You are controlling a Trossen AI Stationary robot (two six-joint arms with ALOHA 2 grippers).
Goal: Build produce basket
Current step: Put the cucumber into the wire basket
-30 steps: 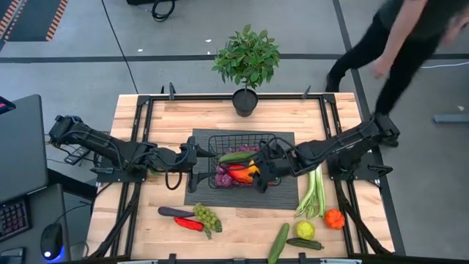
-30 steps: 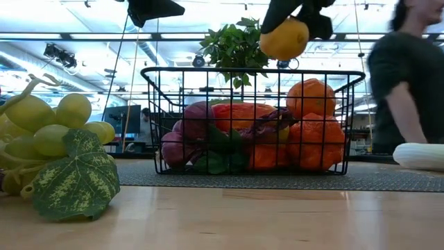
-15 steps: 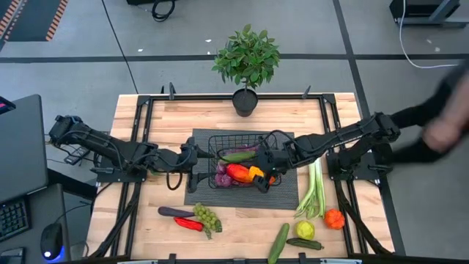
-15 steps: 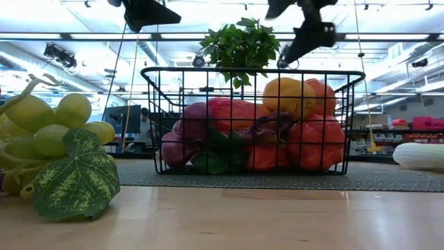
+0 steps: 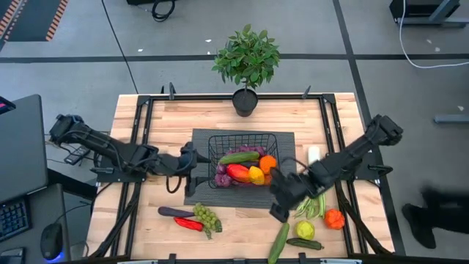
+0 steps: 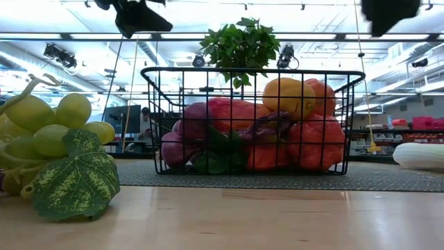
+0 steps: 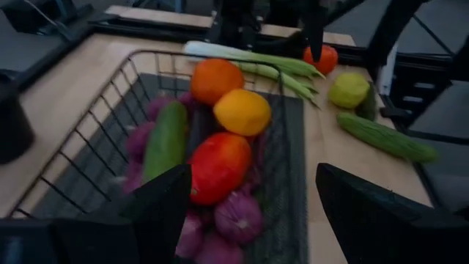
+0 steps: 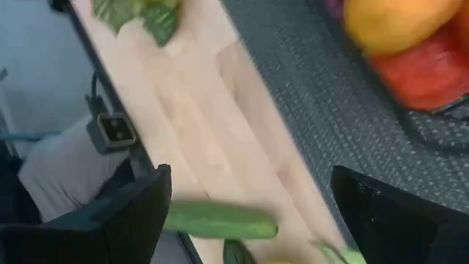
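The black wire basket (image 5: 214, 147) stands on the dark ribbed mat (image 5: 198, 192) and holds a green cucumber (image 5: 238, 157), an orange (image 5: 268, 163), a yellow fruit (image 5: 256, 174), a red pepper (image 5: 236, 172) and purple onions (image 5: 222, 178). My left gripper (image 5: 195, 163) is open and empty at the basket's left end; in its wrist view (image 7: 255, 176) the fingers stand wide apart. My right gripper (image 5: 278, 204) is open and empty over the mat's near right corner, its fingers wide apart in its wrist view (image 8: 249, 176).
On the table lie an eggplant (image 5: 174, 212), a red pepper (image 5: 189, 224), green grapes (image 5: 207, 217), a long cucumber (image 5: 278, 242), a lemon (image 5: 305, 229), a dark cucumber (image 5: 304, 243), an orange (image 5: 335, 218) and a leek (image 5: 315, 192). A potted plant (image 5: 246, 59) stands at the far edge.
My right gripper held the yellow fruit above the basket, let it go into the basket beside the orange, then went toward the table's near edge and right, clear of the basket. A person beyond the table's right side has moved off.
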